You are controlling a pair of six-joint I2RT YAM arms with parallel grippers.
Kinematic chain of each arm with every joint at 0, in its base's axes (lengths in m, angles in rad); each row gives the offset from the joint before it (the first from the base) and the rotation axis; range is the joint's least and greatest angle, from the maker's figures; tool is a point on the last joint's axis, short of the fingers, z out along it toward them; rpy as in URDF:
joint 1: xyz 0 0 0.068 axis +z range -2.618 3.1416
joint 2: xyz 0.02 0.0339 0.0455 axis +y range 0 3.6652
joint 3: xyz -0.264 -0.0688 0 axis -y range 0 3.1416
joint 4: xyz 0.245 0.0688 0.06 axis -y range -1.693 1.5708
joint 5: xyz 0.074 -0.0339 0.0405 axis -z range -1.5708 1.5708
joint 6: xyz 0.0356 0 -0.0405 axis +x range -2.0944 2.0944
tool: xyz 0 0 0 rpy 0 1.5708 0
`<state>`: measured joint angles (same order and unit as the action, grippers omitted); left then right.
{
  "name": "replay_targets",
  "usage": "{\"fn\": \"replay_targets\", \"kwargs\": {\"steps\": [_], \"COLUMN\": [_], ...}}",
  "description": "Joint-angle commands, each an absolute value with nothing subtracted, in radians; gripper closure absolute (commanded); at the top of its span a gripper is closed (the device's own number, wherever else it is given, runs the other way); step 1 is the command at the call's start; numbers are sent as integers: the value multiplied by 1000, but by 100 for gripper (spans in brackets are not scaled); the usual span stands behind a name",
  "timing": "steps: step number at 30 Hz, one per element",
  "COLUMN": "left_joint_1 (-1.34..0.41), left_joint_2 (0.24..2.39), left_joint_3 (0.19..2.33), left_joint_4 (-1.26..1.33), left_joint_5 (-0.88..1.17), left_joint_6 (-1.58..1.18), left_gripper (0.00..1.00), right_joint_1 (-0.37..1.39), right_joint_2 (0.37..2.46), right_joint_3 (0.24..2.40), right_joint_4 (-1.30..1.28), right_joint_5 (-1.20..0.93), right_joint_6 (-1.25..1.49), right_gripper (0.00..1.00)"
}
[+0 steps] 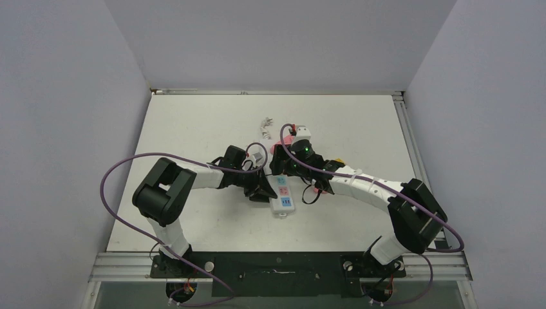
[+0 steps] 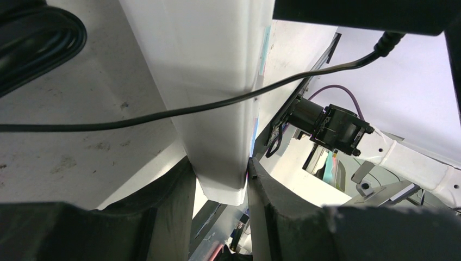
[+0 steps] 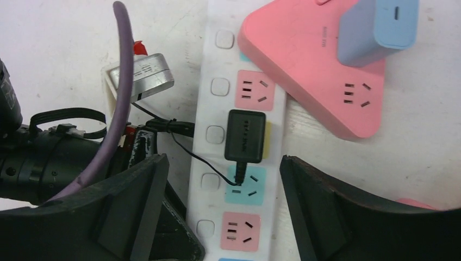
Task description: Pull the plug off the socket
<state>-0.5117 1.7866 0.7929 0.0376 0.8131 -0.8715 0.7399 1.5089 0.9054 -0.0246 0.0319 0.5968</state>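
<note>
Plug [image 3: 245, 136]: small black block, seated in the yellow outlet of the socket [image 3: 217, 111], a white power strip lying flat mid-bench [image 1: 193, 129]. Left end effector [image 2: 220, 179] is clamped across the strip's body, one finger pressed on each long side, so it appears to be the hold-down. Thin black cord [image 3: 182, 145] leaves the plug's lower end over the teal outlet [image 3: 253, 190] and runs off left towards the left arm. Right end effector [image 3: 222, 160] hangs over the strip with its jaws spread wide, nothing gripped, the plug between and just ahead of the fingers. Pink adapter [image 3: 304, 70] carrying a blue-grey charger block [image 3: 375, 27] lies to the right, its corner overlapping the strip's edge. Risks, as judged: the left hold is on smooth sides, so a firm pull may lift the whole strip; a wide closure could catch the strip body rather than the plug; a tilted pull may jam the pins; the right finger may knock the adapter; the cord may snag on the left arm.
</note>
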Motion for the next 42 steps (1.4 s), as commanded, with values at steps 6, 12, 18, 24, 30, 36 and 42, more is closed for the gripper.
{"fn": "replay_targets", "kwargs": {"steps": [6,12,18,24,30,36,42], "left_joint_1": [-525,-525,-525,-525,-525,-525,-499], "left_joint_2": [1806,1805,1805,1805,1803,1802,1785], "left_joint_3": [813,813,813,813,813,817,828], "left_joint_4": [16,15,17,15,16,17,2], "left_joint_5": [807,807,806,808,810,813,812], "left_joint_6": [-845,-845,-846,-845,-848,-847,-834], "left_gripper": [100,100,100,100,100,100,48], "right_joint_1": [812,813,813,813,813,812,811], "right_joint_2": [1600,1637,1663,1702,1695,1705,1674], "right_joint_3": [1036,1065,1082,1110,1098,1095,1055], "right_joint_4": [-88,-119,-90,-95,-86,-80,-52], "right_joint_5": [212,263,258,258,263,256,263], "right_joint_6": [584,582,567,558,558,555,562], "right_gripper": [38,38,40,44,53,76,95]}}
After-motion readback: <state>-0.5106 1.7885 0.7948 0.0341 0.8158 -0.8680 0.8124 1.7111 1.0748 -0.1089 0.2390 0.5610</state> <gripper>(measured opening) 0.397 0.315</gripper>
